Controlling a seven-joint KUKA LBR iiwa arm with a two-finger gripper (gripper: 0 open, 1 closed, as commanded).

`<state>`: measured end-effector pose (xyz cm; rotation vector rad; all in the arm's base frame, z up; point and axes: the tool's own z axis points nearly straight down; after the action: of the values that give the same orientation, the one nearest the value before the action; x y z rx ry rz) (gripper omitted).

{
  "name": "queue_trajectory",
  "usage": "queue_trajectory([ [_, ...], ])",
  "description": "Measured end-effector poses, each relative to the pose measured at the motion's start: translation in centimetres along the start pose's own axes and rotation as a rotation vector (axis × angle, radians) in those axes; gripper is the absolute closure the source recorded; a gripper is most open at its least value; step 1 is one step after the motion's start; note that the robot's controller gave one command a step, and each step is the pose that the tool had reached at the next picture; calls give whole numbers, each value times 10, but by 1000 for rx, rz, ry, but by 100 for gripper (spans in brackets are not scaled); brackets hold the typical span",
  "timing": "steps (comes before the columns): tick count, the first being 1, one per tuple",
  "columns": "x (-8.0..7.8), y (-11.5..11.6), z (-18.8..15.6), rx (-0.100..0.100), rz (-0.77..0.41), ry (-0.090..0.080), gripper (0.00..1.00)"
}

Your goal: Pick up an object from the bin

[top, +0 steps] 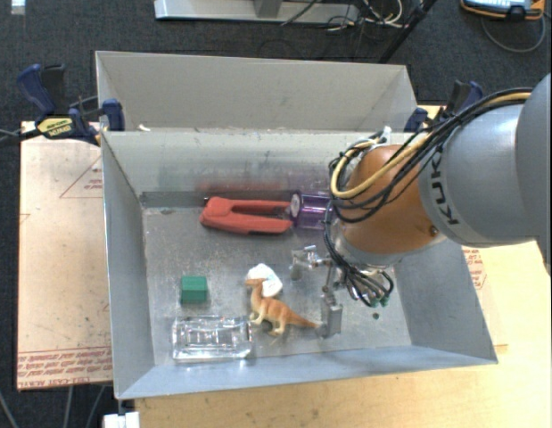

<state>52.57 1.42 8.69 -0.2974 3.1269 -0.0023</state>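
So we're looking down into the grey bin (124,239), and the gripper (317,289) is hanging low in its right-hand part, under the arm's big orange cover (387,208) and a bundle of cables (365,163) that are blocking out a good chunk of the floor and the right wall behind them. We're seeing its two metal fingers (332,317) standing apart with just bare floor between them, so it's gripping nothing. The closest thing is the little orange toy dinosaur (274,312) lying near the front of the bin, just left of the gripper. Its tail is pointing at the nearer finger, and we're not managing to tell whether they're touching. A white scrap (267,281) is sitting right by the dinosaur's head, and we're struggling to make out what it is. Further left a green block (194,289) and a clear plastic pack (211,339) are lying well apart from the gripper. Along the back a red-handled tool (247,215) is lying flat, with a purple thing (311,208) at its right end, partly tucked behind the cover
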Motion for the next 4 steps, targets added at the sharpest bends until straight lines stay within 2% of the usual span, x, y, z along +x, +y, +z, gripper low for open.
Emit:
queue_trajectory([
  [1,-7,38,9,-6,279,-1,0],
  [2,-2,54,10,-4,328,0,0],
  [3,3,110,13,-7,243,-12,100],
  [4,3,110,13,-7,242,-12,100],
])
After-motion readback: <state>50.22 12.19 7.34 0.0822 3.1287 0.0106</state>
